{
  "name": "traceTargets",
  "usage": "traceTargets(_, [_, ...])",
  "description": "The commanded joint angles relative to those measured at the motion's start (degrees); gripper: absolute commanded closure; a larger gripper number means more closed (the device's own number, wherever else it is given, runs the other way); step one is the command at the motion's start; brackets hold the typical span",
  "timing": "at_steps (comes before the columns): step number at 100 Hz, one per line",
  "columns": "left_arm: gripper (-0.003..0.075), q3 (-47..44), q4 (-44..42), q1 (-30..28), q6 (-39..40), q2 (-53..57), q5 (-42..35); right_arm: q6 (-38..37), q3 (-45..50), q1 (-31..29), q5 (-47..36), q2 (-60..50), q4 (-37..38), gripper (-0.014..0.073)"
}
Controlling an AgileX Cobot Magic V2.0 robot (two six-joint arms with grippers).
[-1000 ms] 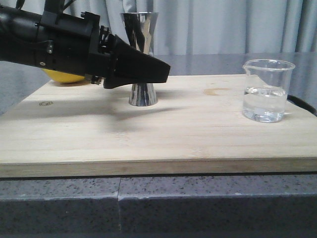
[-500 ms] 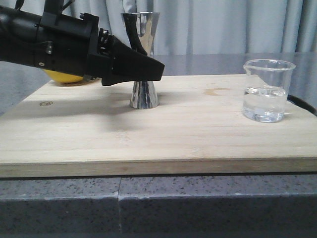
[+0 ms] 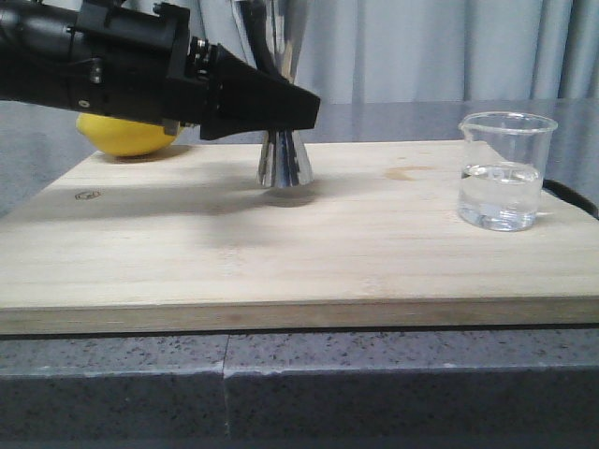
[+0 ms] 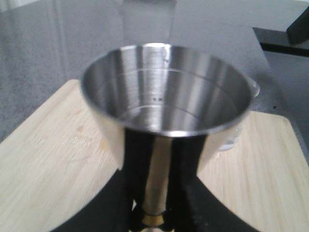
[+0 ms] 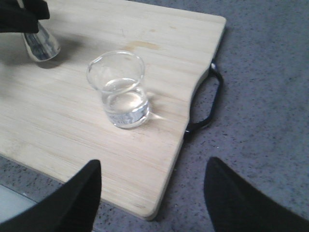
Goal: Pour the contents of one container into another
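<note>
front view: low, level with the board (image 3: 281,271), facing forward. left wrist view: very close, looking down into the jigger (image 4: 166,104) just ahead of its fingers. right wrist view: higher, looking down at the beaker (image 5: 118,89) beyond its fingers; all three share jigger, beaker and board.

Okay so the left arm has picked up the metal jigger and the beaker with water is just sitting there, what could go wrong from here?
1. The left gripper clamps the smooth, tapered steel jigger at its narrow waist, lifted off the bamboo board; it might slip or tilt in the grip.
2. The right gripper is open, hanging short of the glass beaker; a careless grab could tip it and spill the water.
3. The jigger's mouth is fairly small, so a fast pour may overshoot.
</note>
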State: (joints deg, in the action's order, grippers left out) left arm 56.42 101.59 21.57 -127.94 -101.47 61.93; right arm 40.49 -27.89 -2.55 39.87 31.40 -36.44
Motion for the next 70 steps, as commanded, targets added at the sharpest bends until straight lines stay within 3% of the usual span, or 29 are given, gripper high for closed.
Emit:
traceTargets(1, [0.0733,2.88,4.28,0.4,2.19,2.1,5.81,6.09,0.12,0.13,-3.46,1.95,-7.08,0.0175])
traceTargets(40, [0.0733,4.34,4.01,0.4,3.15,2.1,8.04,28.17,3.28,0.13,-4.06,7.14,-22.83,0.0174])
traceTargets(56, [0.0733,4.34,3.91,0.4,3.15,2.1,8.04,33.11,3.65,0.13,-5.61,10.66,-27.83,0.0172])
traceTargets(70, [0.0733,4.34,3.91,0.4,3.15,2.1,8.13,37.15,3.65,0.13,-8.1,13.48,-31.19,0.0102])
